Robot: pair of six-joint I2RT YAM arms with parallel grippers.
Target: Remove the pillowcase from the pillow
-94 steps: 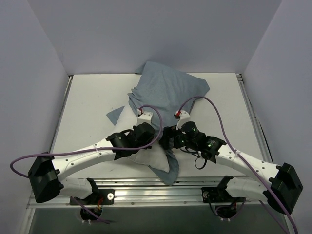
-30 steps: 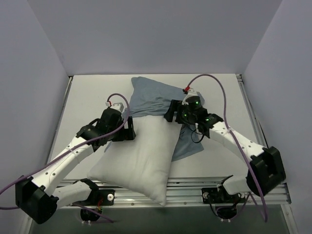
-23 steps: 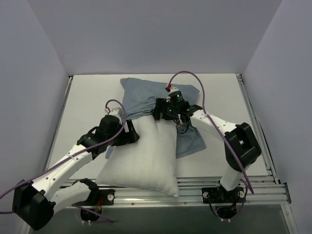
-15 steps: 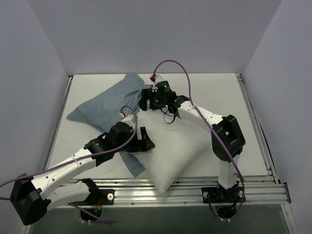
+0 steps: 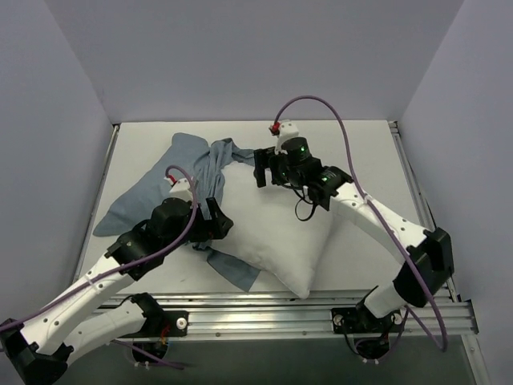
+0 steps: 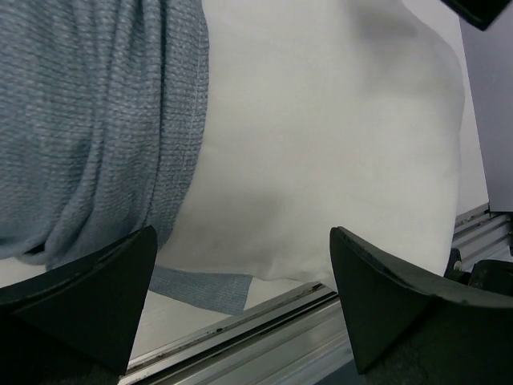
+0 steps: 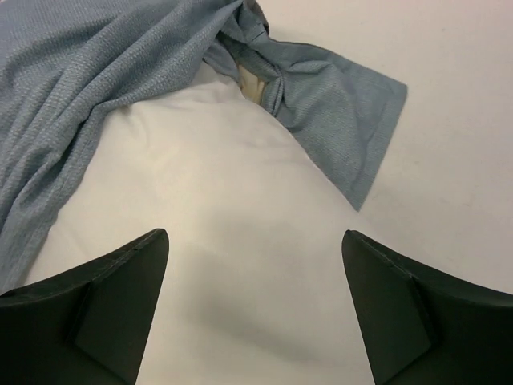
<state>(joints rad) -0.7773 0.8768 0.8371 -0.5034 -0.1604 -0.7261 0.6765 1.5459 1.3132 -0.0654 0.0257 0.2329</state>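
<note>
The white pillow (image 5: 276, 220) lies slantwise in the middle of the table, most of it bare. The grey-blue pillowcase (image 5: 156, 192) spreads out to its left, bunches at the pillow's far corner (image 5: 220, 156), and a flap of it pokes out under the near side (image 5: 238, 273). My left gripper (image 5: 215, 224) is open at the pillow's left edge; its wrist view shows pillow (image 6: 329, 136) and pillowcase (image 6: 88, 120) beyond the empty jaws (image 6: 243, 234). My right gripper (image 5: 261, 171) hovers open over the pillow's far part (image 7: 216, 208), with bunched pillowcase (image 7: 96, 72) ahead of it (image 7: 255, 234).
A metal rail (image 5: 321, 309) runs along the near table edge, just below the pillow's near corner, and shows in the left wrist view (image 6: 272, 317). Grey walls close in the left, back and right sides. Purple cables loop above both arms.
The right gripper has moved farther back. The left gripper has drawn back to the left. The pillow now lies further right, with the pillowcase bunched at its far corner.
</note>
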